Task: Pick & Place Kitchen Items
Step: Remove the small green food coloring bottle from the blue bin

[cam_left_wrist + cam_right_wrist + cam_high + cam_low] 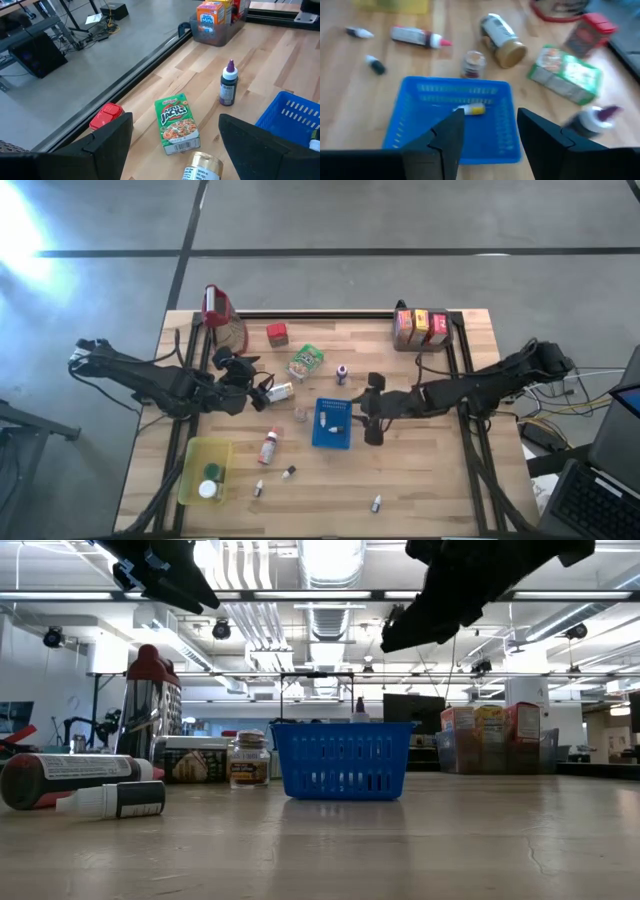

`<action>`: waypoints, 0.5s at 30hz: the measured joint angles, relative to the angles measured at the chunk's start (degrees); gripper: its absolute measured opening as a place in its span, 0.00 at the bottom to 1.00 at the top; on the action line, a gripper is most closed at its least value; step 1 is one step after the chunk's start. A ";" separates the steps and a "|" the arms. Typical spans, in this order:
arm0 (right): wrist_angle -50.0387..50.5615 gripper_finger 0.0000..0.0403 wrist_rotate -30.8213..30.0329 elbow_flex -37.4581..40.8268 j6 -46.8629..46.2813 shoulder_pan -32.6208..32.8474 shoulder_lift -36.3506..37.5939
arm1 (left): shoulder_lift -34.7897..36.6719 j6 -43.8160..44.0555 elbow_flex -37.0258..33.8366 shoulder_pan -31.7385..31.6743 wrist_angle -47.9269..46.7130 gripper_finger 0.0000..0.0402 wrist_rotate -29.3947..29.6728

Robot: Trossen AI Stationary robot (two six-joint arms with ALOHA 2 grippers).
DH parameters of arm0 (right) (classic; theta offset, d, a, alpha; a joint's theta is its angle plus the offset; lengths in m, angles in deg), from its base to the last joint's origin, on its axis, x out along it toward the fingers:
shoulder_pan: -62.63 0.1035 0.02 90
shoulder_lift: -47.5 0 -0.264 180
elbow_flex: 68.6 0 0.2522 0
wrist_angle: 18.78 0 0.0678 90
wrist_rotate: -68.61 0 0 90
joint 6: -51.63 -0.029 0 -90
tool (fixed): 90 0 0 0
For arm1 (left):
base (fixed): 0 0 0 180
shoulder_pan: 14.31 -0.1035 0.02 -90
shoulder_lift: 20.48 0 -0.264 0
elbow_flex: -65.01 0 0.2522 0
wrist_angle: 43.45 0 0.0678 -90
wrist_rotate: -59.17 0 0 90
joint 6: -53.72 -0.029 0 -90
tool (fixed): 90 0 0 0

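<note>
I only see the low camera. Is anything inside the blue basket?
Observer: Yes, two tiny bottles lie in the blue basket.
Operator: Is the arm above it holding something?
Observer: No. The right gripper has its fingers open, with nothing between them.
Operator: What's the other arm over?
Observer: The left gripper, also open, is over a gold-lidded jar lying on its side.

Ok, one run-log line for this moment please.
left claw: open, over gold-lid jar | right claw: open, empty, beside blue basket | basket: two small bottles inside
</note>
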 joint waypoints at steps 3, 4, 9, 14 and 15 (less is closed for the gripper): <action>0.26 0.40 3.12 -1.80 0.00 0.67 -1.79 | 0.01 0.00 0.00 0.01 0.03 0.75 0.00; 0.99 0.39 3.44 -2.60 0.00 1.02 -2.51 | 0.00 0.00 0.00 0.01 0.00 0.75 0.00; 10.19 0.33 3.78 -8.85 0.26 2.03 -8.63 | 0.00 0.00 0.00 0.00 0.08 0.75 0.00; 22.88 0.29 4.82 -18.76 0.02 2.14 -16.13 | 0.02 0.00 0.01 0.02 0.05 0.75 0.00; 24.46 0.29 4.92 -20.59 0.12 2.14 -17.40 | 0.01 0.00 0.00 0.02 0.04 0.75 -0.01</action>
